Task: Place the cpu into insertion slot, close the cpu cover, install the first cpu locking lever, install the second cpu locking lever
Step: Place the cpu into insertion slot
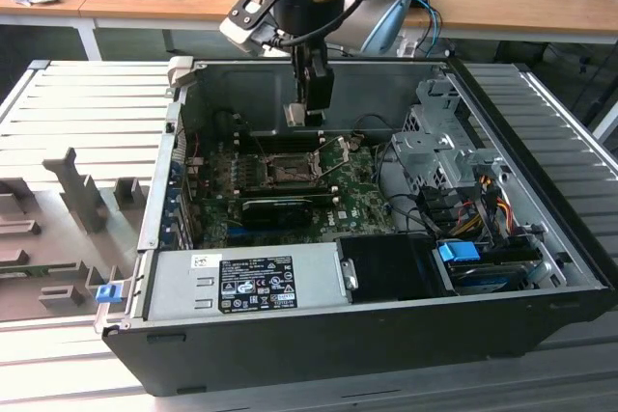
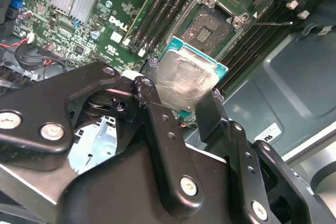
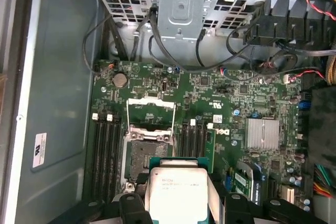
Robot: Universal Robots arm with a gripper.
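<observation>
Pinches the cpu (image 2: 191, 74) between the fingers of the hand (image 2: 179, 92), aloft over the green board (image 3: 220, 93), near the bare insertion slot (image 2: 210, 29), cpu cover (image 3: 151, 103) swung open.

**First wrist view: cpu held over open slot**

The hand (image 3: 181, 211) clamps the cpu (image 3: 177, 190) by opposite edges, one black finger (image 3: 131, 208) on each side. Its metal face is toward the camera and overlaps one corner of the insertion slot (image 3: 143, 156). The cpu cover (image 3: 151, 109) stands open. Memory slots (image 3: 104, 150) flank the socket on the green circuit board (image 3: 220, 87). A silver heatsink (image 3: 262, 132) sits well apart.
</observation>
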